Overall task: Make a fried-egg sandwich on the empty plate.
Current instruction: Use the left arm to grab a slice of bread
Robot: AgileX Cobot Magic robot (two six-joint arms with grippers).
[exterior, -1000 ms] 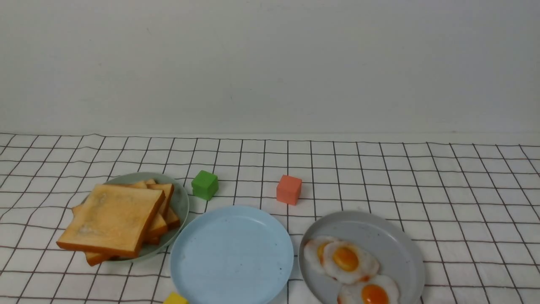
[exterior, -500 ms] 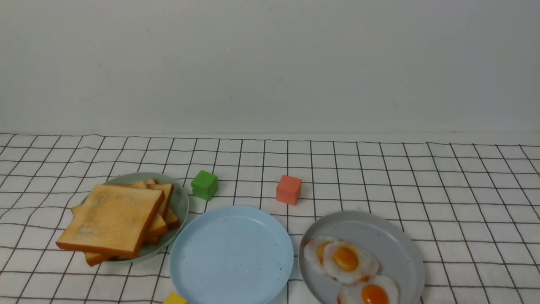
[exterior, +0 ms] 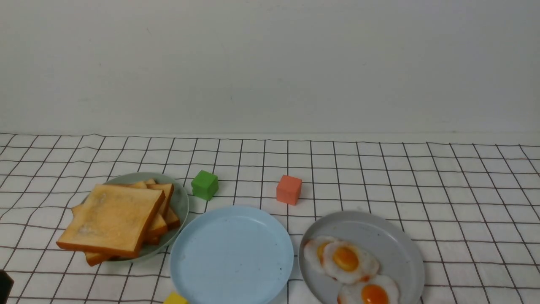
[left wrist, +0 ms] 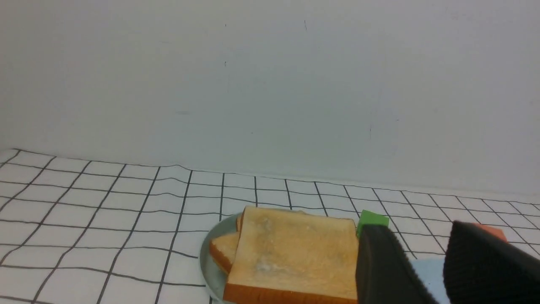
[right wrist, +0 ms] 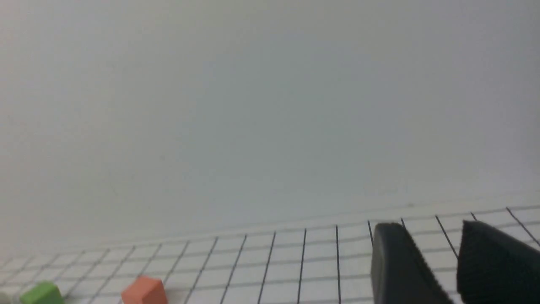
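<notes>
The empty plate (exterior: 232, 253), light blue and bare, is seen in the front view at the near middle of the counter (exterior: 422, 177). It is flanked by the toast stack (exterior: 112, 219) on the pale green plate (exterior: 182, 202) to the left and the fried eggs (exterior: 346, 259) on the grey plate (exterior: 379, 223) to the right. Nothing has been stacked on it yet. A green cube (exterior: 205, 185) and an orange cube (exterior: 289, 190) stand just behind it. A dark shape (exterior: 5, 285), judged to be part of the left arm, is shown at the lower left edge, where none was shown half a second earlier. Nothing else is seen to have shifted.

In the left wrist view, the left fingers (left wrist: 382, 266) are held apart with nothing between them, and a sliver of the blue plate is visible through the gap. The top slice (left wrist: 295, 253) lies flat, close ahead of them, its near edge turned towards them. Being square, it offers no long axis. The left arm is judged the nearer to the toast, the right to the eggs.

In the right wrist view, the right fingers (right wrist: 398, 266) are likewise parted and empty, pointed out over the counter. No plate is caught here. Only the two cubes are shown, well apart from the fingers.
</notes>
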